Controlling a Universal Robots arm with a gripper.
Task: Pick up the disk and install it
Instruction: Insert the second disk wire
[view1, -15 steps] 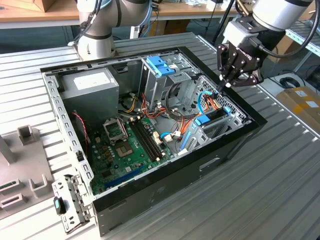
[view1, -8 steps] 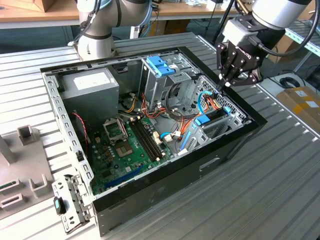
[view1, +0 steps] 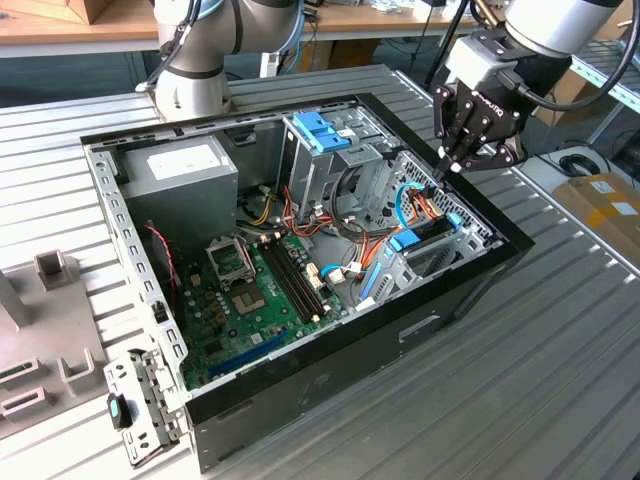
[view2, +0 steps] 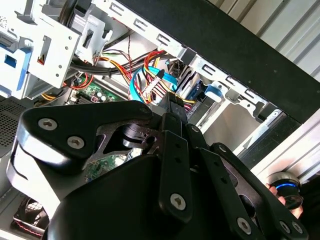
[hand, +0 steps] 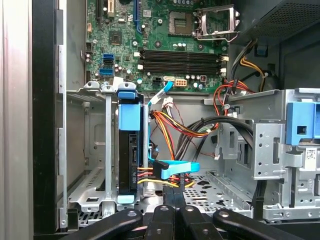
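Black fingers (view1: 447, 165) are seen pressed together with nothing between them, their tips held just above the open computer case (view1: 330, 370) beside a bundle of blue and orange cables (hand: 172, 167). In the first wrist view the disk (hand: 128, 150) is found standing on edge in a metal bay, just beside those cables, with blue rails at its ends. The arm (view1: 545, 30) is angled down from the exterior view's upper right, wrist tilted toward the case's front corner. A green board (view1: 250, 310), a grey power box (view1: 185, 175) and a cage with a blue handle (view1: 320, 135) are seen inside the case. The case is laid on a ribbed grey metal counter (view1: 560, 360); a wooden bench (view1: 60, 30) is visible behind.
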